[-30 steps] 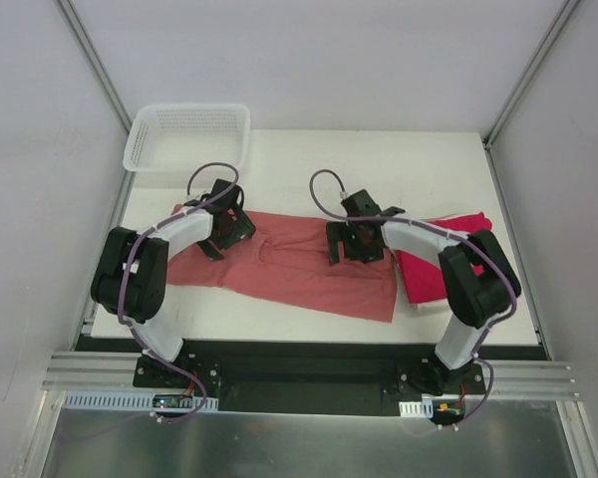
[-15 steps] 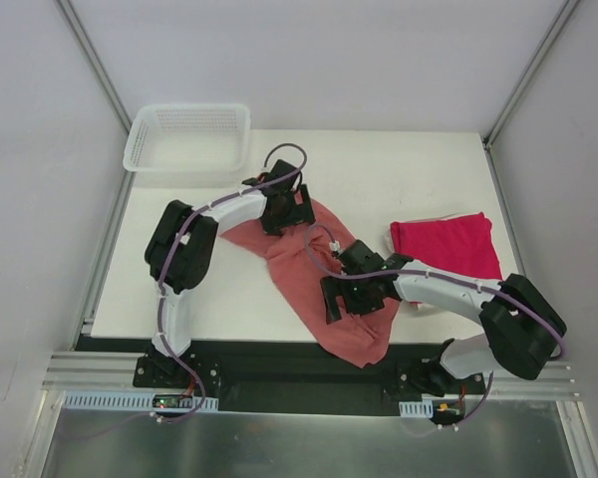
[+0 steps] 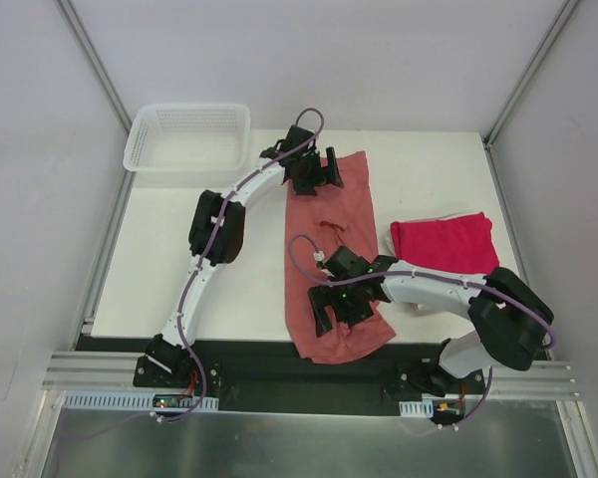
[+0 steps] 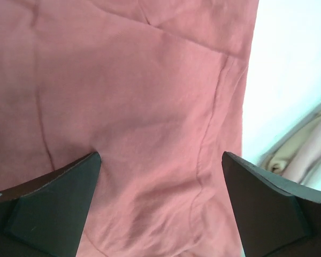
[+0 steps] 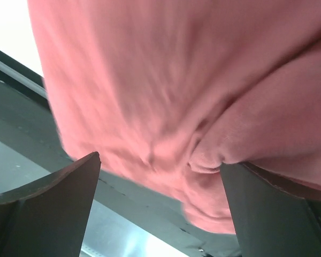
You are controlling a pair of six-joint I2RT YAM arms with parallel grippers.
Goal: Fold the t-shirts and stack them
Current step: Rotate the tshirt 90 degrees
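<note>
Your left gripper point(image 3: 323, 172) hangs over the far end of the salmon-pink t-shirt point(image 3: 324, 231), jaws spread wide, gripping nothing. Your right gripper point(image 3: 335, 310), jaws equally wide, hangs over its near end.

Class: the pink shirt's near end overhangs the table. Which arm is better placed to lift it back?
Likely right: right gripper sits at the near end of the pink shirt; left gripper at its far end.

The dusty salmon-pink t-shirt point(image 3: 329, 234) is spread as a long, wrinkled strip from the far middle of the table point(image 3: 179, 269) to its near edge, and the bunched near end is draped past that edge. The crimson-magenta t-shirt point(image 3: 445, 244) is laid folded at the right, a compact rectangle near the strip's side.
</note>
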